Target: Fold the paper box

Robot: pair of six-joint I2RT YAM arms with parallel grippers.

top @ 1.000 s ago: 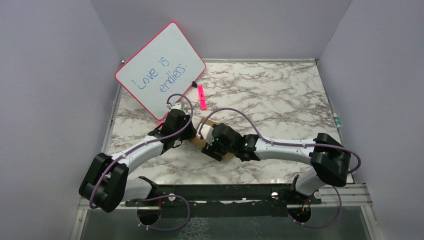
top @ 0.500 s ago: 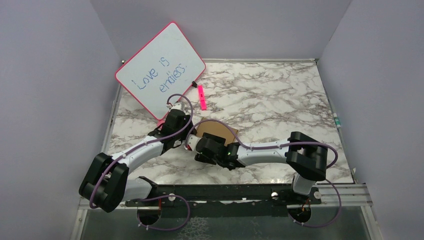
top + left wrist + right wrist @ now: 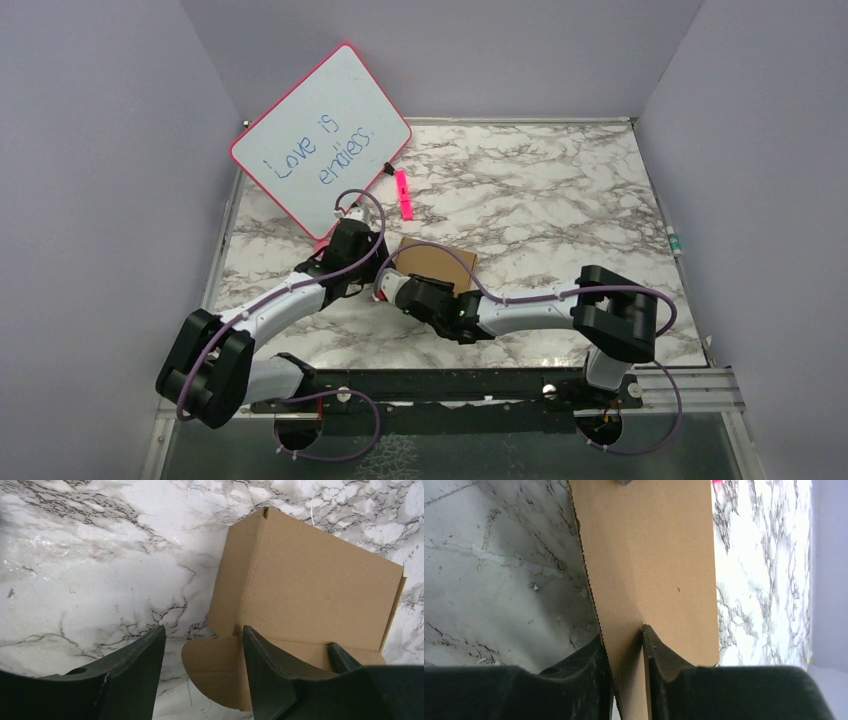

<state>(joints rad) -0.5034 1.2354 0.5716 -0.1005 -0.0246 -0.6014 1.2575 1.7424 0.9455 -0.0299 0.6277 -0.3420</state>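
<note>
On the front half of the marble tabletop (image 3: 560,200), the right hand (image 3: 621,640) is clamped on a cardboard panel of the paper box (image 3: 649,555), with the sheet squeezed between both fingers. Just beyond it the left hand (image 3: 204,630) hangs with its fingers spread and holds nothing; a rounded flap (image 3: 212,672) lies between them. The brown box sits left of centre, between the two hands. Farther back lies a pink marker (image 3: 403,194). A pink-framed whiteboard (image 3: 320,140) is propped in the back-left corner.
</note>
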